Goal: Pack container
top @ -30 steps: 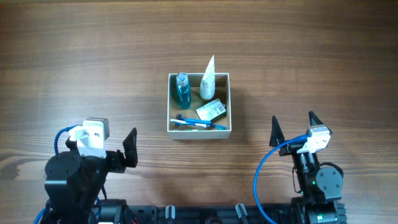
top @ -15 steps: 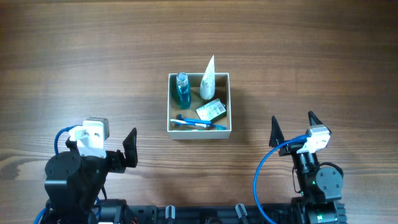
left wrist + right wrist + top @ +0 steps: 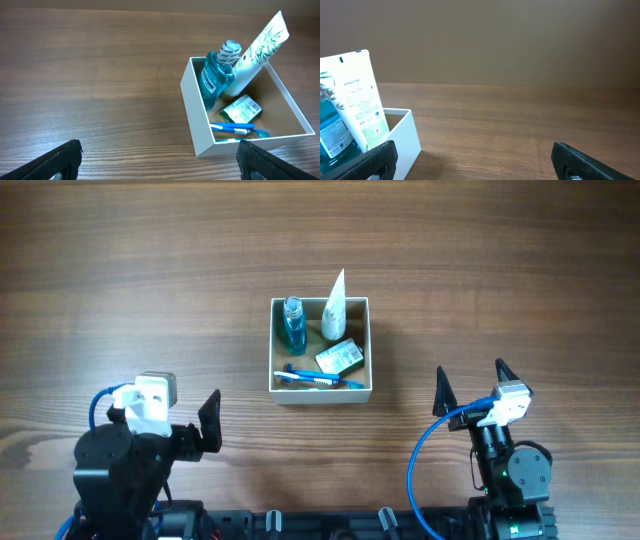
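Container (image 3: 320, 394) at mid-desk (image 3: 150, 280): bottle (image 3: 293, 328) and tube (image 3: 334, 308) stand against its far wall, leaving floor for toothbrush (image 3: 315, 379) and packet (image 3: 340, 358). Left hand (image 3: 159, 152) and right hand (image 3: 470, 385), both spread and empty, sit well apart on its near side; packing appears complete.

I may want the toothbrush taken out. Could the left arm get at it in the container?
Probably yes. The left gripper is open and empty, bare table lies between it and the container, and the toothbrush lies uncovered by the near wall. That wall might crowd the grasp.
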{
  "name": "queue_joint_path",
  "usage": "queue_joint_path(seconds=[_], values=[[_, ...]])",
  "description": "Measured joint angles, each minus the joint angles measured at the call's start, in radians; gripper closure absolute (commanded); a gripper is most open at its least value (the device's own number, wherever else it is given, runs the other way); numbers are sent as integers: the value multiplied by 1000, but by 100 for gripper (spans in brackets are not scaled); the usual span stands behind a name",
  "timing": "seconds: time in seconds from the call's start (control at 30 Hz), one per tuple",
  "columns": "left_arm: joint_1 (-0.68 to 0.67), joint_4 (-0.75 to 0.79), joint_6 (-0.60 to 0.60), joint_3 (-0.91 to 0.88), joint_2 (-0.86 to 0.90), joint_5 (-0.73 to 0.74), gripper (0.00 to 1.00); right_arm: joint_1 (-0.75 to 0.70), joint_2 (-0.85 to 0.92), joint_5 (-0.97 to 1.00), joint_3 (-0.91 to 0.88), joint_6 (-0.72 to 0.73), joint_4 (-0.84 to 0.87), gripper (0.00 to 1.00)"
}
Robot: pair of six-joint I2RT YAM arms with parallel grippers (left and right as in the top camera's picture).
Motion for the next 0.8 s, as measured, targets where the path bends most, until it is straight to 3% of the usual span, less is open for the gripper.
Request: queue_joint_path(seconds=[0.13,0.23,0.4,0.57,0.63,0.8], values=[[-9,6,-1,-58,-66,18,0,0,0,-3,0,0,0,0],[-25,90,-39,-203,-163,33,0,0,0,-3,0,0,0,0],[-38,353,-98,-453,-296,44,0,0,0,-3,0,0,1,0],[-38,785,-117,-661,-368,20,0,0,0,-3,0,0,1,0],[-38,865,-118,-702,-371,5,0,0,0,-3,0,0,1,0],[-38,827,-124,-738,-377,-49,0,0,0,-3,0,0,1,0]])
